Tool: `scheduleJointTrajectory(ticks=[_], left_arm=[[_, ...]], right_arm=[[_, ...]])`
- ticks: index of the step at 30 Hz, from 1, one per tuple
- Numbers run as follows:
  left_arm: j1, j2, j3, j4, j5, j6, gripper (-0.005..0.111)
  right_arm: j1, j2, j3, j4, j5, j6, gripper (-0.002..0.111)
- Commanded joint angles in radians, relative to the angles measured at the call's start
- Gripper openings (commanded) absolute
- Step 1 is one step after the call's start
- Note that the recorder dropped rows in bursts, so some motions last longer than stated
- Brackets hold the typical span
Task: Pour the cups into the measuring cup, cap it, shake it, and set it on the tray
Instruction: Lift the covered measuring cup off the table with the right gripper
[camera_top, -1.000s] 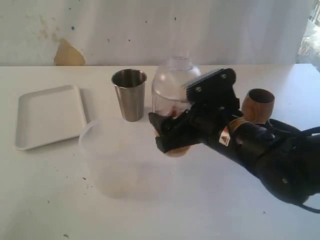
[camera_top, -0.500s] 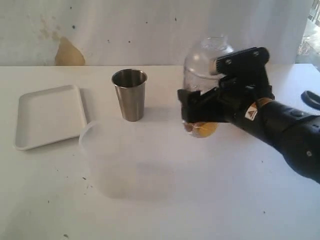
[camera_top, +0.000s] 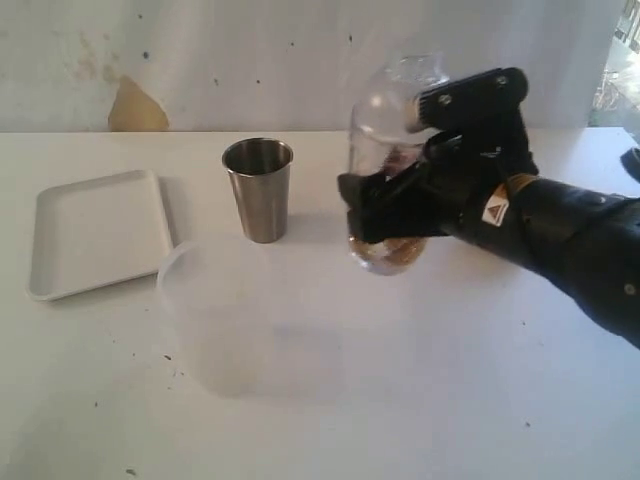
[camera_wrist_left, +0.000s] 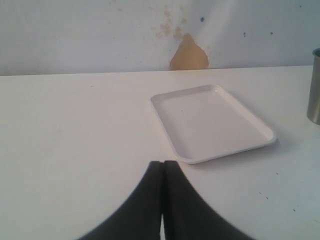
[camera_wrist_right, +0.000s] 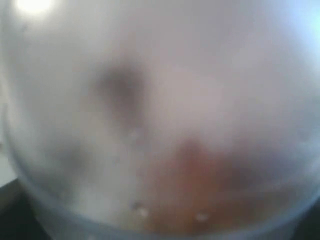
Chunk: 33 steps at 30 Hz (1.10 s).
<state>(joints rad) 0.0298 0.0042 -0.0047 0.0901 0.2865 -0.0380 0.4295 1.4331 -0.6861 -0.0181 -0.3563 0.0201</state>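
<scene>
Measuring cup (camera_top: 383, 115) shifted left, clear, brown contents low; right fingers (camera_top: 368, 203) grip it; left fingers (camera_wrist_left: 150, 200) closed.

A white table (camera_top: 450, 400) (faintly speckled) is seen; on it are set a tray (camera_top: 95, 230), a tumbler (camera_top: 258, 190) and a frosted cup (camera_top: 230, 320).

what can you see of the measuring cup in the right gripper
The measuring cup is clear plastic with a domed upper end and brownish contents at its lower end. It is roughly upright, right of the steel tumbler, clamped around its middle by the right gripper, black jaws wide on it. The right wrist view shows it only as a blur. It is clear of the table.
</scene>
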Motion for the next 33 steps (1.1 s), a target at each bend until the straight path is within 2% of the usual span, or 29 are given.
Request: scheduleJointTrajectory(ticks=[1,3,4,6,8,10,12,13,15,17,18,20,23,25,28,30,33], left_arm=[[0.000,-0.004,0.005,-0.005,-0.006,-0.002,0.000],[0.000,-0.004,0.005,-0.005,-0.006,-0.002,0.000],[0.000,-0.004,0.005,-0.005,-0.006,-0.002,0.000],[0.000,-0.004,0.005,-0.005,-0.006,-0.002,0.000],[0.000,-0.004,0.005,-0.005,-0.006,-0.002,0.000],[0.000,-0.004,0.005,-0.005,-0.006,-0.002,0.000],[0.000,-0.004,0.005,-0.005,-0.006,-0.002,0.000],[0.000,-0.004,0.005,-0.005,-0.006,-0.002,0.000],[0.000,-0.004,0.005,-0.005,-0.006,-0.002,0.000],[0.000,-0.004,0.005,-0.005,-0.006,-0.002,0.000],[0.000,-0.004,0.005,-0.005,-0.006,-0.002,0.000],[0.000,-0.004,0.005,-0.005,-0.006,-0.002,0.000],[0.000,-0.004,0.005,-0.005,-0.006,-0.002,0.000],[0.000,-0.004,0.005,-0.005,-0.006,-0.002,0.000],[0.000,-0.004,0.005,-0.005,-0.006,-0.002,0.000],[0.000,-0.004,0.005,-0.005,-0.006,-0.002,0.000],[0.000,-0.004,0.005,-0.005,-0.006,-0.002,0.000]], right_arm=[[0.038,-0.032,-0.012,0.077,-0.101,-0.138,0.000],[-0.002,-0.024,-0.024,0.259,-0.111,-0.162,0.000],[-0.009,-0.026,-0.026,0.240,-0.080,-0.138,0.000],[0.022,-0.050,-0.026,0.033,-0.010,-0.047,0.000],[0.072,-0.072,-0.022,-0.068,0.004,-0.020,0.000],[0.071,-0.074,-0.022,0.018,-0.040,-0.137,0.000],[0.025,-0.061,-0.022,0.276,-0.110,-0.224,0.000],[0.009,-0.056,-0.022,0.320,-0.108,-0.238,0.000],[0.004,-0.062,-0.022,0.260,-0.025,-0.199,0.000],[0.060,-0.078,-0.022,0.101,0.053,-0.162,0.000],[0.087,-0.085,-0.022,0.087,0.063,-0.162,0.000],[0.118,-0.094,-0.022,0.110,0.017,-0.256,0.000],[0.067,-0.074,-0.022,0.360,-0.116,-0.333,0.000],[0.046,-0.072,-0.027,0.359,-0.080,-0.331,0.000],[0.082,-0.094,-0.024,0.250,0.031,-0.329,0.000],[0.109,-0.112,-0.007,0.247,0.000,-0.363,0.000],[0.078,-0.112,0.007,0.356,-0.110,-0.391,0.000]])
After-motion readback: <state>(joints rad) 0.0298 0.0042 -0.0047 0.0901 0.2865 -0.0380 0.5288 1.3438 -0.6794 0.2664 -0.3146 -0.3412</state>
